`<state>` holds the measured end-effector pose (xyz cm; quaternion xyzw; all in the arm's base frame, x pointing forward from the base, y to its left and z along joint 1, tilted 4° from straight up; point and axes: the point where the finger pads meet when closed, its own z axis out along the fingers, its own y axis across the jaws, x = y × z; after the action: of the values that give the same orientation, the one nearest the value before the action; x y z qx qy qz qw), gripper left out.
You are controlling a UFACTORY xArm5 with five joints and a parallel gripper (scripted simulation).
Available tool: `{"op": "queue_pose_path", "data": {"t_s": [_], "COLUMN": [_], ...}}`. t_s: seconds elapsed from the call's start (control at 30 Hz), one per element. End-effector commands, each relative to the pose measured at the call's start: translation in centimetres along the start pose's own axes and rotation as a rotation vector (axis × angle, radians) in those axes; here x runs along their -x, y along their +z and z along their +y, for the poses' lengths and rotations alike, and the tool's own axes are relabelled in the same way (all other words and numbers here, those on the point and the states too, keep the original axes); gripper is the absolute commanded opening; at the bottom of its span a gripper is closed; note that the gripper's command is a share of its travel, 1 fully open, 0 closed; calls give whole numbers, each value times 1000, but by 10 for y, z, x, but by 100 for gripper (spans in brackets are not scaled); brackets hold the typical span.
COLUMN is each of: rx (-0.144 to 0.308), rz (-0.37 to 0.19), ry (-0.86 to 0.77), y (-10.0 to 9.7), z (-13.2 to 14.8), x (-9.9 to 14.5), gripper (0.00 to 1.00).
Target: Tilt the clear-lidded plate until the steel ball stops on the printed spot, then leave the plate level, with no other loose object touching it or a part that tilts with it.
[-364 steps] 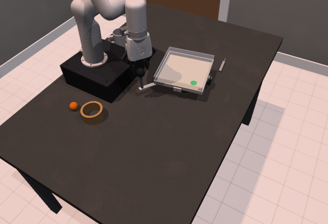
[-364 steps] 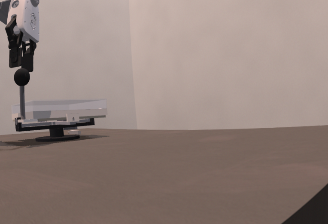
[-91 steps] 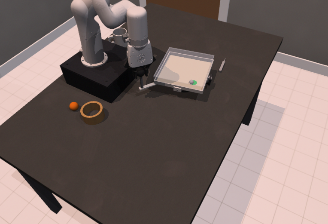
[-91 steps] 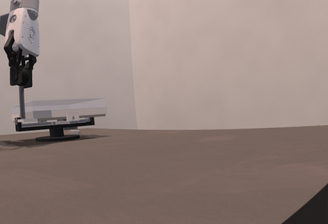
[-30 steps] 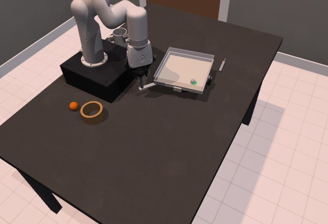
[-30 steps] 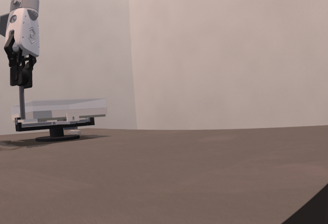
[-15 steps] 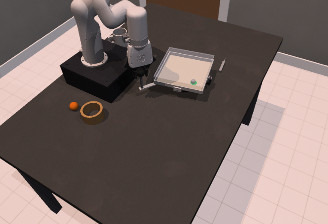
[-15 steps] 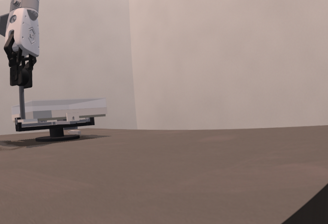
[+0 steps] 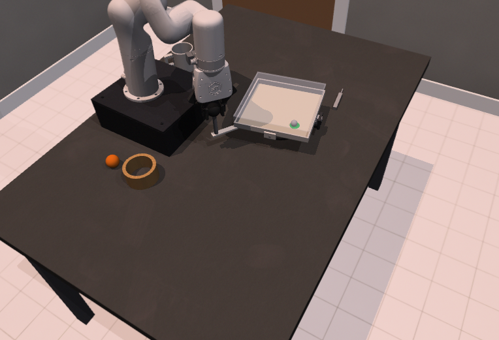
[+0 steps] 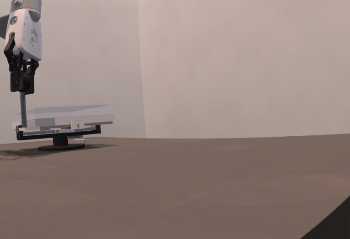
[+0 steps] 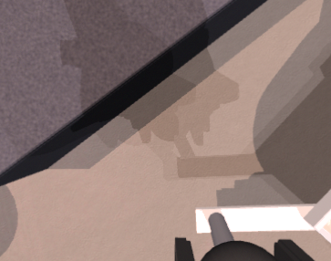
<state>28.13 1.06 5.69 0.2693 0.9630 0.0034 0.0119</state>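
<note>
Top view: a square, clear-lidded plate (image 9: 288,104) (image 10: 70,119) with a cream floor sits on a dark table (image 9: 225,215) (image 10: 198,185). Inside, a shiny steel ball (image 9: 294,123) appears over the green printed spot (image 9: 294,126), near one corner. Smooth and hard, it should roll at the slightest tilt. The gripper (image 9: 213,110) (image 10: 22,82) (image 11: 233,251) is part-closed on a round black knob (image 9: 213,109) (image 10: 26,82) (image 11: 238,253), the sensible hold, atop a grey rod (image 9: 215,124) (image 10: 23,108) (image 11: 220,228) meeting a pale, flat lever (image 9: 224,130) (image 11: 261,219).

Exterior view: the plate looks slightly tilted above a black pedestal (image 10: 60,141). It should swing easily, stiff and light; gentle moves suit it.

Wrist view: the slim rod reaches the lever's end; the plate's corner barely shows.
</note>
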Motion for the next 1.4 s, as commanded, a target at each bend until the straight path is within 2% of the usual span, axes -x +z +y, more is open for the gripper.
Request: {"op": "queue_pose_path", "data": {"t_s": [0.0, 0.93, 0.97, 1.37], "rx": [3, 4, 4, 4], "rz": [-4, -4, -4, -4], "ry": [-1, -7, -7, -7], "y": [-1, -1, -1, -1], "z": [1, 2, 2, 2], "x": [1, 2, 2, 2], "gripper": [0, 0, 62, 62]}}
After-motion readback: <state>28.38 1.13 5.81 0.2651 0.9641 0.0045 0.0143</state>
